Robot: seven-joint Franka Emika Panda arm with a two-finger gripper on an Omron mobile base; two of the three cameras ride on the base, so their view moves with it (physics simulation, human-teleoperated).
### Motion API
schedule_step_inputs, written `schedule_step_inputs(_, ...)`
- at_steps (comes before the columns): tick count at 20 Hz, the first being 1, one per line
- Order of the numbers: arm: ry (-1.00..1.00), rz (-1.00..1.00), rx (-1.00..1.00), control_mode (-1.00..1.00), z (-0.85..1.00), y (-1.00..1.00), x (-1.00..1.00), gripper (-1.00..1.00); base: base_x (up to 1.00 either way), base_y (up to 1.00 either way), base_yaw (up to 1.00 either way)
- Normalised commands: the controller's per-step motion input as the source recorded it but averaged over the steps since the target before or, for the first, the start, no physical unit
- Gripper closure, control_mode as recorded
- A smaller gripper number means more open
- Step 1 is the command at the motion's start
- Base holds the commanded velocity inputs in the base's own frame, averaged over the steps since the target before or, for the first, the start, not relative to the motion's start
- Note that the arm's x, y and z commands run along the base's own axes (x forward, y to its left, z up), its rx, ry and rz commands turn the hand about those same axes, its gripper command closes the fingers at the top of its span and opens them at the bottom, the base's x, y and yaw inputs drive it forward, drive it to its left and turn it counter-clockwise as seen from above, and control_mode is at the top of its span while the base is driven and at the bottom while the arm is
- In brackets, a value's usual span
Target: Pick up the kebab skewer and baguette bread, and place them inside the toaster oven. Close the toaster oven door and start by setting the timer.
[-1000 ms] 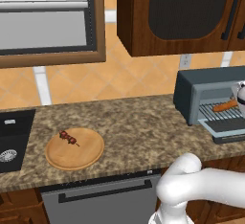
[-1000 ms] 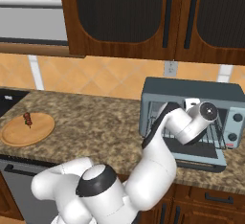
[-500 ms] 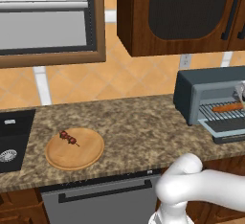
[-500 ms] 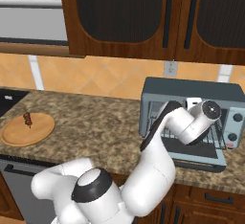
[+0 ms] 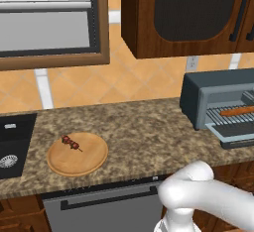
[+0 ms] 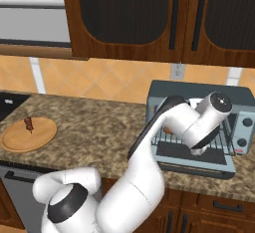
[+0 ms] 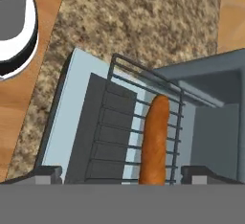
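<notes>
Baguette bread lies between open end effector fingertips — unheld.

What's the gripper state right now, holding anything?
Gripper: jaws open, holding nothing; the baguette bread lies released on the toaster oven rack between them.

The orange-brown baguette bread lies lengthwise on the wire rack inside the blue-grey toaster oven, whose toaster oven door hangs open. The dark kebab skewer rests on a round wooden board.
</notes>
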Motion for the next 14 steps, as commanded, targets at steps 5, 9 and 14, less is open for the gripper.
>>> schedule_step_inputs(5,0.04,0.00,-0.02,-1.00,0.00,1.00,-0.85,-1.00,0.00,0.00,0.00)
schedule_step_inputs(9,0.00,-0.02,-0.02,-1.00,0.02,1.00,-0.41,-1.00,0.00,0.00,0.00)
schedule_step_inputs(14,0.01,-0.14,-0.01,-1.00,0.05,1.00,-0.01,-1.00,0.00,0.00,0.00)
